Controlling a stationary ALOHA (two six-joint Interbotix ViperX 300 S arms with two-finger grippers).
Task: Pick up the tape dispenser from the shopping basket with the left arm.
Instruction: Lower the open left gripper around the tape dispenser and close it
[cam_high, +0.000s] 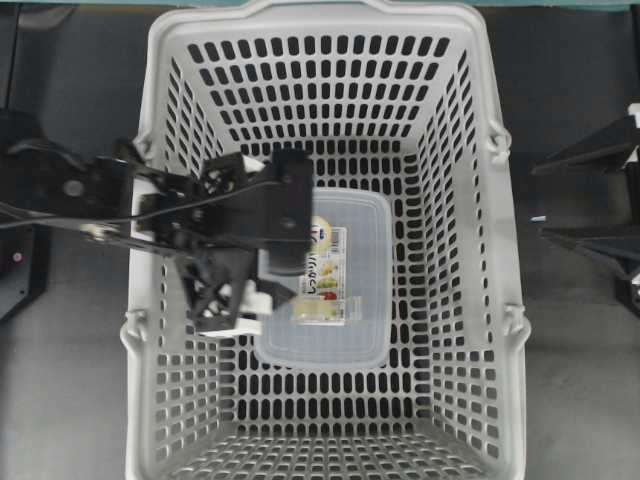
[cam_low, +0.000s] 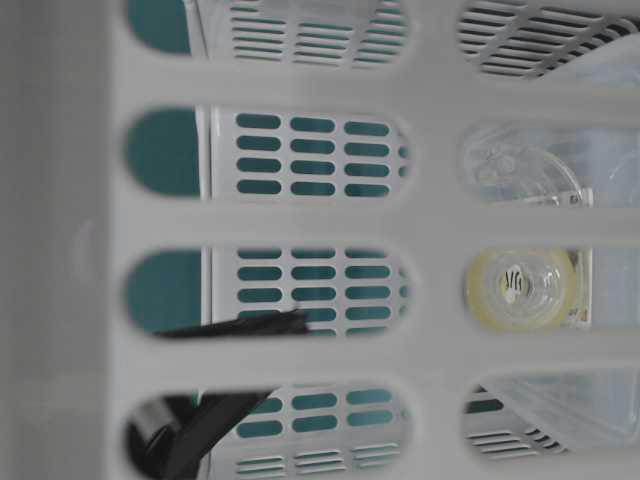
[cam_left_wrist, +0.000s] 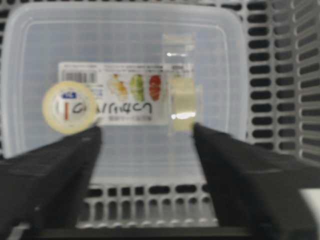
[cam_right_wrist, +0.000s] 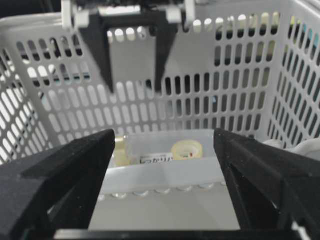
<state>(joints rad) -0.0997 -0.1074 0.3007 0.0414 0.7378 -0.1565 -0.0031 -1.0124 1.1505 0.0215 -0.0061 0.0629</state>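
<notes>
The tape dispenser (cam_left_wrist: 182, 102) stands on edge on the lid of a clear food box (cam_left_wrist: 125, 150) inside the shopping basket (cam_high: 165, 90). It is small and clear, with a pale yellowish roll, and also shows as the tape dispenser (cam_high: 312, 310) (cam_right_wrist: 119, 150) (cam_low: 520, 288). My left gripper (cam_left_wrist: 146, 132) hangs open above the near part of the box, holding nothing; the dispenser sits just past its right fingertip. From the other side the left gripper (cam_right_wrist: 135, 87) points down into the basket. My right gripper (cam_right_wrist: 164, 137) is open and empty outside the basket's right wall.
The clear box (cam_high: 330, 285) carries a printed label with a yellowish roll of tape lying flat on it. The slotted basket walls (cam_left_wrist: 295, 75) rise close on all sides. The left arm (cam_high: 100, 195) crosses the left rim. My right gripper (cam_high: 540, 200) faces the right rim.
</notes>
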